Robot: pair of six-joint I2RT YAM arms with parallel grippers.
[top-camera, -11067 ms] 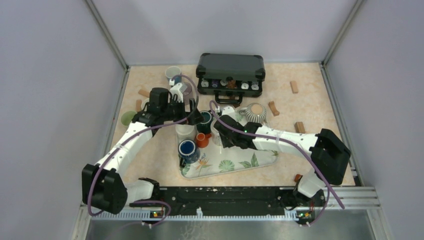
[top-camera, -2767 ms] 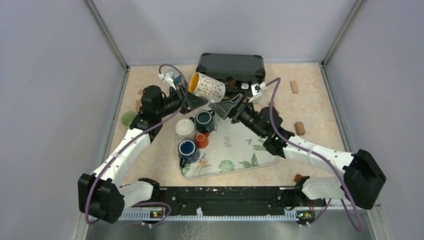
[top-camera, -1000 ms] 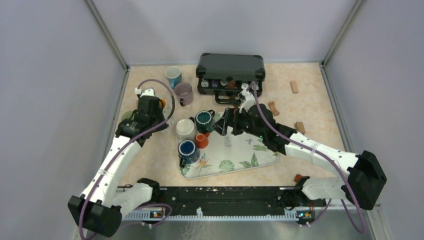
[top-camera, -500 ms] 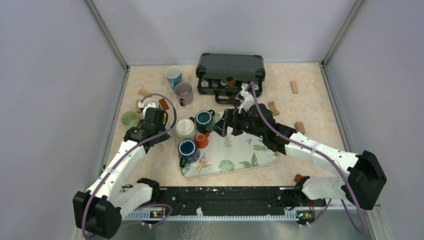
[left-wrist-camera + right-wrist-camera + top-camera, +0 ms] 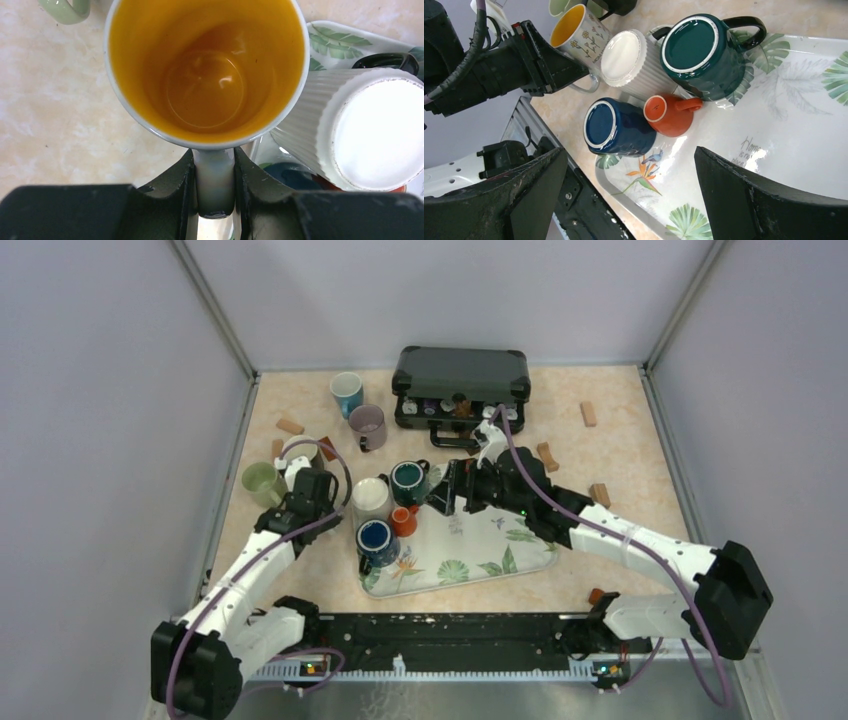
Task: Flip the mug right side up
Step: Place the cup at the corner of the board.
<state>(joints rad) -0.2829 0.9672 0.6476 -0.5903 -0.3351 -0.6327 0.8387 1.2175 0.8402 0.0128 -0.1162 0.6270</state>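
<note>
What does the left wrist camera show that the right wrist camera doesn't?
Only the left wrist view looks straight down into the mug, to its yellow bottom, with the handle pinched in the left gripper. Only the right wrist view shows the mug's flowered outside, the full bases of the dark green mug, blue mug and orange cup, and the right gripper open above the tray. Both show the mug mouth up, the upside-down white ribbed cup beside it, and a pale green mug.
</note>
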